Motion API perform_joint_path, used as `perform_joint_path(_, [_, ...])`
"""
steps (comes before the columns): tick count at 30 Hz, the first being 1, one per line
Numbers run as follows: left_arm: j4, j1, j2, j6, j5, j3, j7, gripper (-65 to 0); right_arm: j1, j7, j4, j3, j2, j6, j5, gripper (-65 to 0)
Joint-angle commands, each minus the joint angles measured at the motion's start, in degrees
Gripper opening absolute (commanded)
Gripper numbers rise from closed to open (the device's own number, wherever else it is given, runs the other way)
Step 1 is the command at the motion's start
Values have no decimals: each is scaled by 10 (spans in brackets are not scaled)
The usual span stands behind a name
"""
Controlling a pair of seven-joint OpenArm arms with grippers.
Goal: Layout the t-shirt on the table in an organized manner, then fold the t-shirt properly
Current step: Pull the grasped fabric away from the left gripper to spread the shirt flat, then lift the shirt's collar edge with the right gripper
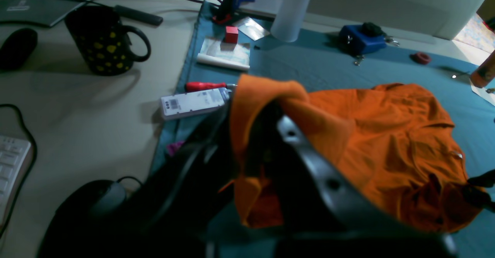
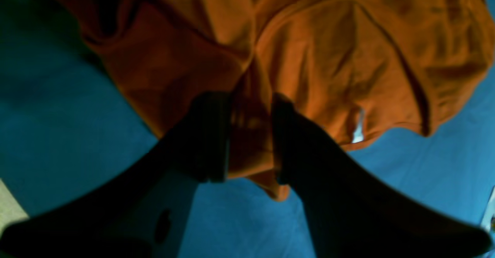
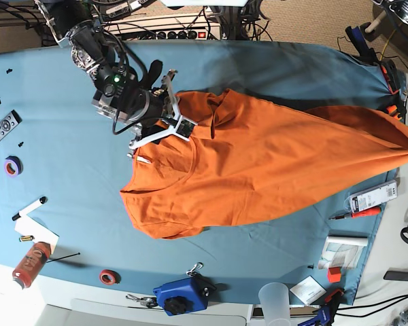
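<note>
Left tool tight on t-shirt (image 3: 258,170) cloth

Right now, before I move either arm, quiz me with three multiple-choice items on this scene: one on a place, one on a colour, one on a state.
1. Where does the black spotted mug stand?
A) on the bare beige desk
B) on the white box
C) on the keyboard

2. What colour is the small cube?
A) green
B) red
C) white

3. What are the jaws of the right gripper doing?
A) hanging empty
B) pinching a marker
C) closed on a fold of the t-shirt

Answers:
1 A: the left wrist view shows the mug on beige desk.
2 B: the cube is plainly red.
3 A: orange cloth lies below the two open jaws in the right wrist view.
</note>
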Motion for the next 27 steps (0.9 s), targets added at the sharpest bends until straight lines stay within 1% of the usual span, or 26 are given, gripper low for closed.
perform_joint_path(1, [9,-1,-9,-2,-14,-2,-19,-650,9,7,-2,3,5,-7,-3,-480])
perform_joint_path(2, [9,-1,-9,-2,-14,-2,-19,-650,9,7,-9,3,4,-12,-3,-516])
perform_joint_path(4, [9,-2,-9,-2,-15,-2,-19,-650,9,6,-17,3,5,-25,-3,-620])
perform_joint_path(5, [9,-1,-9,-2,-15,-2,-19,-650,9,5,-17,3,5,-38,-3,-650])
perform_joint_path(7, [9,-1,-9,-2,-15,-2,-19,-650,9,5,-16,3,5,-59,-3,-650])
perform_joint_path(10, [9,-1,-9,-2,-14,-2,-19,-650,9,5,-5,3,4,-74,-3,-650])
perform_joint_path(16, [9,-1,-9,-2,-14,-2,-19,-650,9,4,75,3,5,-77,-3,-650])
perform_joint_path(19, [9,-1,-9,-2,-14,-2,-19,-650,9,4,127,3,5,-95,8,-650])
perform_joint_path(22, [9,-1,-9,-2,-14,-2,-19,-650,1,4,141,3,5,-96,14,-650])
perform_joint_path(23, [9,-1,-9,-2,-14,-2,-19,-650,-6,4,141,3,5,-94,12,-640])
perform_joint_path(26, [9,-1,-9,-2,-7,-2,-19,-650,-37,19,141,3,5,-92,12,-450])
perform_joint_path(27, [9,-1,-9,-2,-3,-2,-19,-650,-49,27,141,3,5,-92,13,-411])
